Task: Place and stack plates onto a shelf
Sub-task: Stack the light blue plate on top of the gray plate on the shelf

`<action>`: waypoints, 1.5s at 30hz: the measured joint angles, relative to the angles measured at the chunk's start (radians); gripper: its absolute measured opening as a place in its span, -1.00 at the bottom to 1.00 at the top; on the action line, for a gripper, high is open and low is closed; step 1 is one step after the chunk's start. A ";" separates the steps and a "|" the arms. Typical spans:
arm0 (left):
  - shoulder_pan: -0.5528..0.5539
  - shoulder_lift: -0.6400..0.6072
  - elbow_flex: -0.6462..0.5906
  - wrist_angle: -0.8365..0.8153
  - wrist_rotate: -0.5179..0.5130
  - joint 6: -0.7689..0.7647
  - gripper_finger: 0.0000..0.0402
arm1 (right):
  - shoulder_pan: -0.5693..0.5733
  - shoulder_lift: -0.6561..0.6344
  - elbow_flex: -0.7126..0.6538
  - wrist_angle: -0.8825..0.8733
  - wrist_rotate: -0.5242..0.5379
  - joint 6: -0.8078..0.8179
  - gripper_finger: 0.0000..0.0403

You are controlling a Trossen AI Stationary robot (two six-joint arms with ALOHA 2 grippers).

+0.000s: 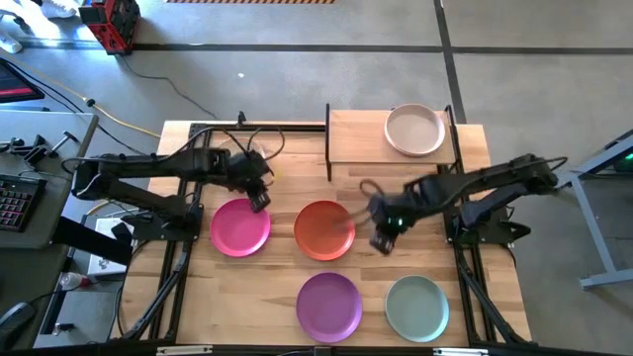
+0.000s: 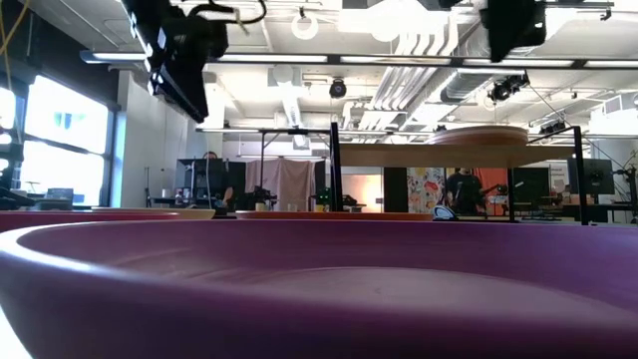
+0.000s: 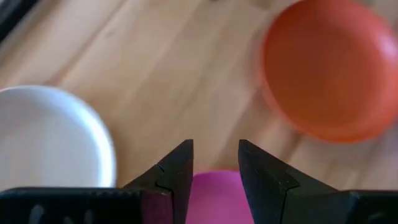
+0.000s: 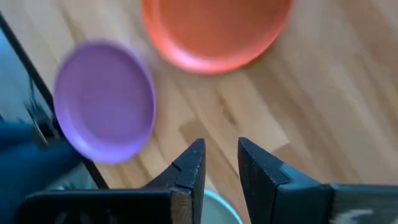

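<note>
The light-wood shelf (image 1: 361, 138) stands at the table's far edge on black posts, and a beige plate (image 1: 414, 130) lies on its right half. Flat on the tabletop lie the magenta plate (image 1: 240, 226), orange plate (image 1: 324, 229), purple plate (image 1: 329, 306) and pale grey-green plate (image 1: 416, 308). My left gripper (image 1: 259, 198) hangs open above the magenta plate's far rim (image 3: 214, 199). My right gripper (image 1: 384, 237) is open in the air just right of the orange plate (image 4: 217, 28). A white-looking plate (image 3: 50, 137) shows in the left wrist view.
The purple plate (image 2: 319, 289) fills the foreground of the low view, where both arms hang well above table height. The shelf's left half (image 1: 351, 133) is bare. Cables (image 1: 247, 143) lie at the far left of the table. Bare wood shows between the plates (image 1: 277, 287).
</note>
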 joint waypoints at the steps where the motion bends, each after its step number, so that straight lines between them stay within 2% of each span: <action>1: -0.020 0.000 -0.006 0.024 0.010 -0.011 -0.43 | 0.028 0.015 0.000 0.001 0.000 -0.001 -0.63; 11: -0.196 0.000 -0.012 0.148 0.013 -0.087 -0.43 | 0.250 0.190 0.000 0.007 0.021 -0.104 -0.63; 24: -0.366 0.000 -0.012 0.151 -0.019 -0.256 -0.43 | 0.379 0.407 0.000 0.009 0.015 -0.306 -0.63; 33: -0.404 0.000 -0.012 0.151 -0.079 -0.282 -0.43 | 0.405 0.420 0.000 0.039 0.029 -0.349 -0.63; 45: -0.404 0.000 -0.013 0.150 -0.079 -0.281 -0.43 | 0.433 0.503 0.000 0.023 0.003 -0.345 -0.63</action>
